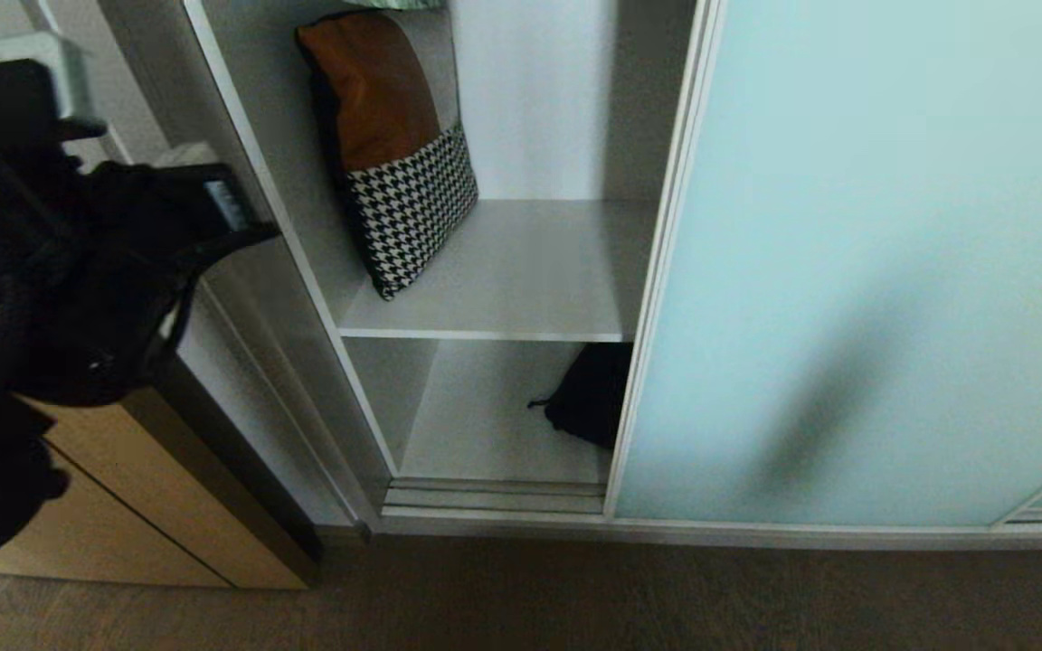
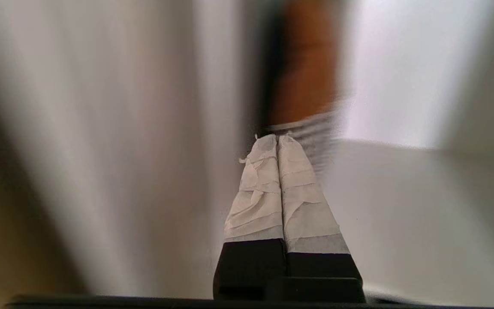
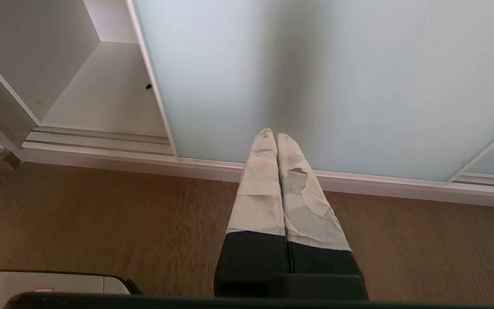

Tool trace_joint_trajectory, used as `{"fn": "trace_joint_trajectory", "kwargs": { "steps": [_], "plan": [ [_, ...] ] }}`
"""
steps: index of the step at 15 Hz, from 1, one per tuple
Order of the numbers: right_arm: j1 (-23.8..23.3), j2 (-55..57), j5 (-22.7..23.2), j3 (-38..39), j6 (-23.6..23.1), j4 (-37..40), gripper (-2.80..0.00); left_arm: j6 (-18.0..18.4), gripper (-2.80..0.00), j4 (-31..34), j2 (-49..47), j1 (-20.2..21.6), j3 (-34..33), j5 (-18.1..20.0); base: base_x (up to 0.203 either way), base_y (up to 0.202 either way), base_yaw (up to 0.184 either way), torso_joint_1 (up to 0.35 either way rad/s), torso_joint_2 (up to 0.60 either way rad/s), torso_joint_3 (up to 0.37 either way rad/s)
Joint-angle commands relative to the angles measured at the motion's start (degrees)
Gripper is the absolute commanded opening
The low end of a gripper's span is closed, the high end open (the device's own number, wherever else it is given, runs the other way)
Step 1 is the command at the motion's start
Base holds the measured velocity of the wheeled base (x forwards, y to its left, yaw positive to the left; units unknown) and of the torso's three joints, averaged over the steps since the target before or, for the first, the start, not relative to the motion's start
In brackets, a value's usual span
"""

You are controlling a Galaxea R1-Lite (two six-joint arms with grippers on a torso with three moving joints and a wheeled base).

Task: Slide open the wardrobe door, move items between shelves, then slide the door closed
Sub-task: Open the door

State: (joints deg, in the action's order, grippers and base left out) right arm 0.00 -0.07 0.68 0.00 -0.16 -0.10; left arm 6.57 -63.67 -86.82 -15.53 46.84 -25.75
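The aqua frosted sliding wardrobe door stands slid to the right, leaving the left bay uncovered. A black fabric item lies on the bottom shelf, half hidden behind the door's edge. The shelf above it carries a brown-and-houndstooth cushion. My left arm is raised at the left, outside the wardrobe side. Its gripper is shut and empty, pointing toward the blurred cushion. My right gripper is shut and empty, low over the floor, facing the door.
A light wood-grain cabinet stands left of the wardrobe, below my left arm. The bottom door track runs along the wardrobe's front. Brown wood floor lies in front. A corner of my base shows in the right wrist view.
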Motion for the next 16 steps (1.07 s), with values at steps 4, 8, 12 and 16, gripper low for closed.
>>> {"fn": "trace_joint_trajectory", "kwargs": {
  "steps": [4,8,12,16],
  "plan": [
    [0.00,-0.01,0.02,0.00,-0.02,0.01,-2.80,-0.07,-2.80,0.69,29.09,9.53,-22.53,-0.19,0.000,0.000,0.000,0.000,0.00,0.000],
    [0.00,-0.01,0.02,0.00,-0.02,0.01,-2.80,-0.64,-2.80,5.72,48.52,12.80,-37.66,-0.11,0.000,0.000,0.000,0.000,0.00,0.000],
    [0.09,-0.01,0.02,0.00,-0.02,0.01,-2.80,-3.66,-2.80,14.83,63.42,15.22,-46.23,-0.25,0.000,0.000,0.000,0.000,0.00,0.000],
    [0.03,-0.01,0.02,0.05,-0.02,0.01,-2.80,-5.53,-2.80,25.25,70.79,19.78,-46.73,7.83,0.000,0.000,0.000,0.000,0.00,0.000]
  ]
}}
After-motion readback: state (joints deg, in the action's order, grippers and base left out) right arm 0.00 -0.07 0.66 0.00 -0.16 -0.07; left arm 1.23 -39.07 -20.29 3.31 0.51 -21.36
